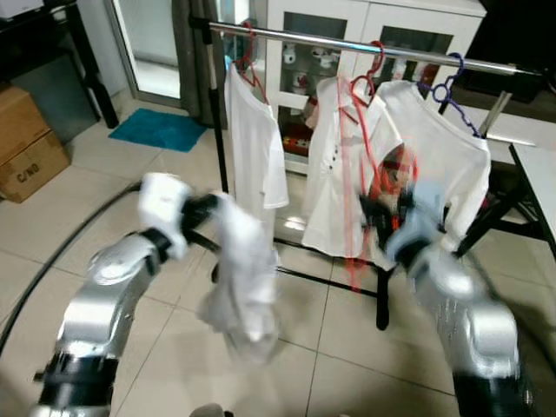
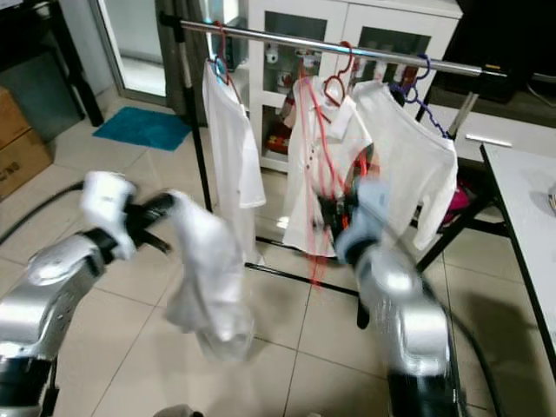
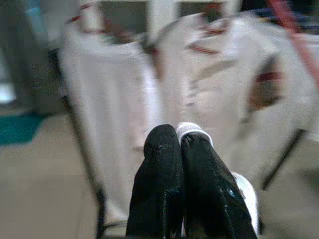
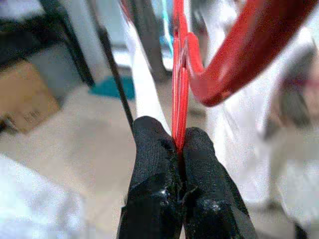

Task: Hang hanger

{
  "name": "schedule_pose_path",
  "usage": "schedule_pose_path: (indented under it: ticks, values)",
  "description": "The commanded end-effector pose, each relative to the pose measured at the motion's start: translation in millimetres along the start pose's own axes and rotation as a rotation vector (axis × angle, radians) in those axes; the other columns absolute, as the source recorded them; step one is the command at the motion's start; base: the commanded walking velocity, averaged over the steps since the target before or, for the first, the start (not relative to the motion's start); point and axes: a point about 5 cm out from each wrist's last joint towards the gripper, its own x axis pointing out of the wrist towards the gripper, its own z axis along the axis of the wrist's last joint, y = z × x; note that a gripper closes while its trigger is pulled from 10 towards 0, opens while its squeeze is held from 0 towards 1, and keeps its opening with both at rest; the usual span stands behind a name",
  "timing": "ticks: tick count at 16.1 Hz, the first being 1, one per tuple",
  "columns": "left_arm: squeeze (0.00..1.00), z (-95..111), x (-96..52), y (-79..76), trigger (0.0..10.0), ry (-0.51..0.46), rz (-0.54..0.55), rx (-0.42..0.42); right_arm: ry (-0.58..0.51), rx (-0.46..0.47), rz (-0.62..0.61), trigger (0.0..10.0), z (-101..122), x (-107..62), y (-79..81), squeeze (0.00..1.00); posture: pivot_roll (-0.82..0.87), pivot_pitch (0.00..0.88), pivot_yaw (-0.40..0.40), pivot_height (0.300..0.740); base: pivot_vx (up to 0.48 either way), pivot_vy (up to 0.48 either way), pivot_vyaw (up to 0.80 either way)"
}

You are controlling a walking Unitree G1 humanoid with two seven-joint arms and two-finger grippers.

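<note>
Right gripper [image 4: 179, 144] pinches a red hanger [image 4: 178, 89] tight; left gripper [image 3: 179, 142], clamped on a shirt [image 1: 243, 287], hangs beside it before the rack [image 1: 382, 48].

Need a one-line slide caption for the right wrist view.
Right gripper pinches a red hanger before white shirts on the rack.

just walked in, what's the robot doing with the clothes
The left pincer is shut on a white shirt that dangles above the floor. The right pincer is shut on a red hanger, in front of the rack where three white shirts already hang. The held hanger is not yet on the rail.
</note>
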Motion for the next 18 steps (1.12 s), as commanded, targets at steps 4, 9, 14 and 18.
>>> schedule_pose_path:
  ticks: [4, 9, 14, 18]
  values:
    - [0.0, -2.0, -2.2, -0.1, 10.0, -0.014, 0.176, -0.004, -0.077, 0.049, -0.116, 10.0, 3.5, -14.4, 2.1, 0.0, 0.0, 0.0, -0.031, 0.74, 0.0, 0.0, -0.8]
    - [0.0, 4.4, -2.7, -16.3, 10.0, -0.043, 0.172, -0.039, -0.121, -0.023, -0.185, 10.0, 20.5, -20.6, -5.8, 0.0, -0.01, 0.0, -0.031, 0.74, 0.0, 0.0, -0.8]
    - [0.0, 3.3, -5.5, -12.8, 10.0, -0.037, 0.205, -0.057, -0.084, 0.022, -0.204, 10.0, 13.2, -24.7, 1.1, 0.0, -0.01, 0.0, -0.013, 0.74, 0.0, 0.0, -0.8]
    - [0.0, 7.6, -5.0, -17.4, 10.0, -0.039, 0.147, -0.071, -0.085, 0.024, -0.207, 10.0, 11.7, -25.9, 2.6, 0.0, -0.02, 0.0, -0.009, 0.74, 0.0, 0.0, -0.8]
